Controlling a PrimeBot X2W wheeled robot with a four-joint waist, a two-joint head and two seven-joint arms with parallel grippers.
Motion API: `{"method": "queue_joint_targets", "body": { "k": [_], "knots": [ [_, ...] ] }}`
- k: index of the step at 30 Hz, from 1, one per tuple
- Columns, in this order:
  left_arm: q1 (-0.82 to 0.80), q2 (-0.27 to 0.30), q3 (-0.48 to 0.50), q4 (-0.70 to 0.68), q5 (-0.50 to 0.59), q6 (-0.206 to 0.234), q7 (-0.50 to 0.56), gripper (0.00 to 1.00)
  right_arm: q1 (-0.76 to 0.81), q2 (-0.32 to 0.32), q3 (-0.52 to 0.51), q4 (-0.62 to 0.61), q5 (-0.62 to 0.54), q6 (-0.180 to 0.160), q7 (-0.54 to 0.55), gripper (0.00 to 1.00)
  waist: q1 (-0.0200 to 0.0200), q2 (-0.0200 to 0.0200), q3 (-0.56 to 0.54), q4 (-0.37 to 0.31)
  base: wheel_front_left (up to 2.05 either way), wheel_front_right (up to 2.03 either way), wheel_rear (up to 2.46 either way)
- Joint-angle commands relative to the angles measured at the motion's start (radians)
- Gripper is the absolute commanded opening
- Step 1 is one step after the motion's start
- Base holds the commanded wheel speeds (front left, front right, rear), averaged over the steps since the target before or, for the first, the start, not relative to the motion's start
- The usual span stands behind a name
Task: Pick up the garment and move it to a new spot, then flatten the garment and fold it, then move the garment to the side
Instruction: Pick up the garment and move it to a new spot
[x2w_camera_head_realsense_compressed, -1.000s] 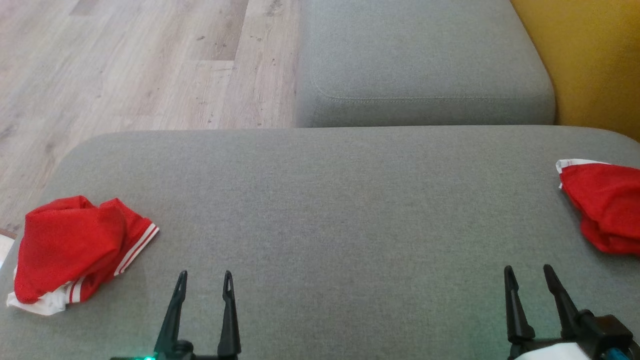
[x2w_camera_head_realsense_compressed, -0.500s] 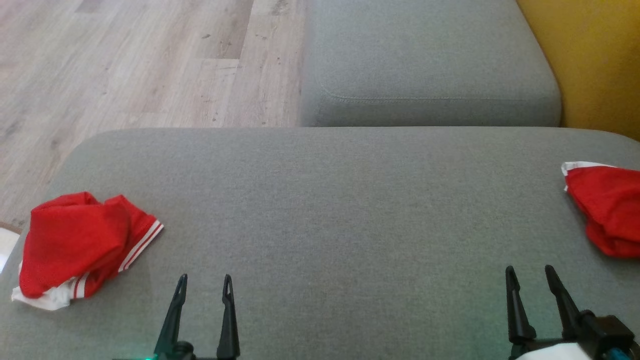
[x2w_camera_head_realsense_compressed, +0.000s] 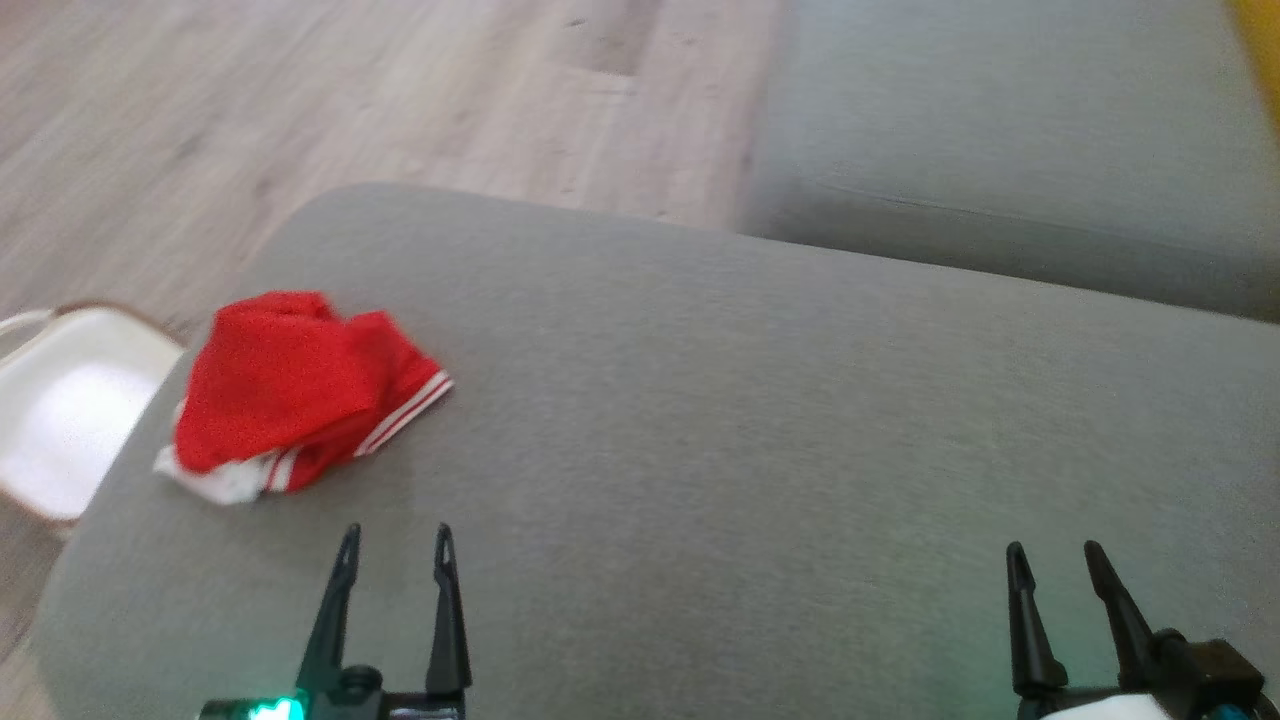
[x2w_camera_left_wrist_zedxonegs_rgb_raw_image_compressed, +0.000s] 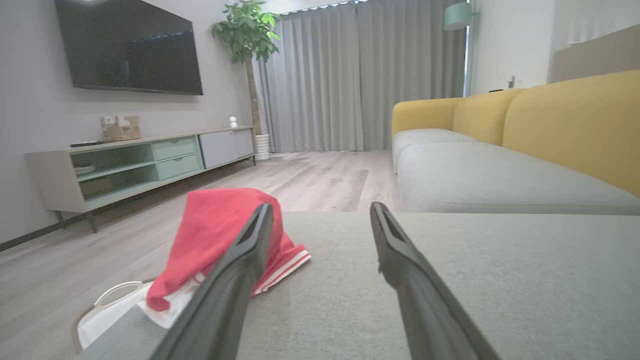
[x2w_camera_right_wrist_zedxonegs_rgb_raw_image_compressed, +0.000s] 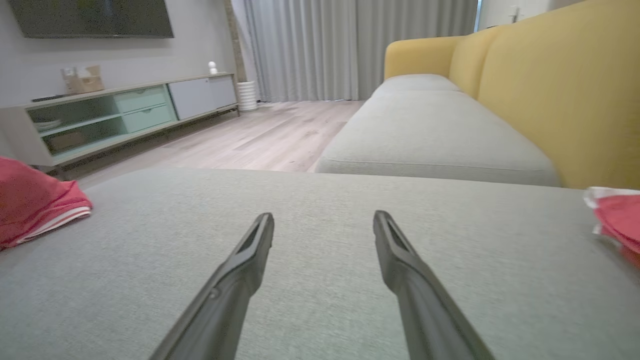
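A crumpled red garment (x2w_camera_head_realsense_compressed: 300, 390) with white stripes and a white edge lies near the left end of the grey cushion (x2w_camera_head_realsense_compressed: 750, 450). In the left wrist view the garment (x2w_camera_left_wrist_zedxonegs_rgb_raw_image_compressed: 210, 225) sits just ahead and to the left of my fingers. My left gripper (x2w_camera_head_realsense_compressed: 395, 535) (x2w_camera_left_wrist_zedxonegs_rgb_raw_image_compressed: 321, 207) is open and empty, a short way in front of and right of the garment. Over the cushion's right part my right gripper (x2w_camera_head_realsense_compressed: 1053, 550) (x2w_camera_right_wrist_zedxonegs_rgb_raw_image_compressed: 324, 216) also stands open and empty. The right wrist view has this garment (x2w_camera_right_wrist_zedxonegs_rgb_raw_image_compressed: 35, 200) at its left edge and another red cloth (x2w_camera_right_wrist_zedxonegs_rgb_raw_image_compressed: 617, 215) at its right edge.
A white basket (x2w_camera_head_realsense_compressed: 60, 400) sits on the wood floor (x2w_camera_head_realsense_compressed: 300, 120) just off the cushion's left end. A second grey seat cushion (x2w_camera_head_realsense_compressed: 1000, 150) lies beyond, with a yellow backrest (x2w_camera_right_wrist_zedxonegs_rgb_raw_image_compressed: 550, 90) on the right. A TV cabinet (x2w_camera_left_wrist_zedxonegs_rgb_raw_image_compressed: 125, 165) stands along the left wall.
The head camera has swung to the left, so the left garment now shows nearer the middle and the right red cloth has left that view. Both grippers stay open.
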Motion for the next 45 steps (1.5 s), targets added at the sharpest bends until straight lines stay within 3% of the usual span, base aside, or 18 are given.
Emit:
{"method": "queue_joint_targets", "body": {
  "k": [1, 5, 13, 18, 23, 29, 35, 39, 43, 44, 45],
  "knots": [
    [-0.051, 0.002, 0.041, -0.045, 0.005, 0.015, -0.005, 1.0, -0.056, -0.009, 0.028, -0.029, 0.003, 0.003, -0.014, 1.0, -0.0001, 0.0, 0.026, 0.1, 0.0, 0.0, 0.0],
    [-0.049, 0.008, 0.053, -0.063, 0.003, 0.032, -0.005, 1.0, -0.064, -0.009, 0.034, -0.023, 0.0, 0.003, -0.014, 1.0, -0.0001, 0.0, 0.041, 0.161, 0.0, 0.0, 0.0],
    [-0.062, 0.018, 0.095, -0.106, 0.003, 0.08, -0.005, 1.0, -0.087, -0.02, 0.046, -0.015, -0.026, 0.003, -0.014, 1.0, -0.0001, 0.0, 0.093, 0.203, 0.0, 0.0, 0.0],
    [-0.122, 0.037, 0.12, -0.109, -0.005, 0.079, -0.005, 1.0, -0.075, -0.042, 0.045, -0.025, -0.038, 0.003, -0.014, 1.0, -0.0001, 0.0, 0.137, 0.216, 0.0, 0.0, 0.0],
    [-0.3, 0.049, 0.144, -0.063, -0.024, 0.055, -0.005, 1.0, -0.092, -0.118, 0.052, -0.05, -0.048, 0.003, -0.014, 1.0, -0.0001, 0.0, 0.253, 0.198, 0.0, 0.0, 0.0],
    [-0.605, 0.077, 0.176, 0.178, -0.061, 0.011, 0.032, 1.0, -0.12, -0.217, 0.062, -0.08, -0.047, 0.003, -0.014, 1.0, -0.0001, 0.0, 0.366, 0.166, 0.0, 0.0, 0.0],
    [-0.886, 0.117, 0.2, 0.506, -0.095, -0.013, 0.301, 1.0, -0.161, -0.306, 0.07, -0.114, -0.045, 0.003, -0.014, 1.0, -0.0001, 0.0, 0.449, 0.142, 0.0, 0.0, 0.0],
    [-0.975, 0.124, 0.226, 0.719, -0.142, -0.028, 0.464, 1.0, -0.194, -0.336, 0.083, -0.131, -0.037, 0.003, -0.014, 1.0, -0.0001, 0.0, 0.489, 0.125, 0.0, 0.0, 0.0],
    [-0.992, 0.11, 0.262, 0.866, -0.202, -0.047, 0.514, 1.0, -0.218, -0.35, 0.107, -0.141, -0.033, 0.003, -0.014, 1.0, -0.0001, 0.0, 0.519, 0.109, 0.0, 0.0, 0.0],
    [-0.995, 0.11, 0.268, 0.883, -0.21, -0.048, 0.491, 0.36, -0.223, -0.352, 0.111, -0.141, -0.033, 0.003, -0.014, 1.0, -0.0001, 0.0, 0.524, 0.105, 0.0, 0.0, 0.0],
    [-0.998, 0.11, 0.272, 0.895, -0.216, -0.053, 0.461, 0.0, -0.227, -0.351, 0.113, -0.14, -0.032, 0.003, -0.014, 1.0, -0.0001, 0.0, 0.527, 0.103, 0.0, 0.0, 0.0]
  ]
}}
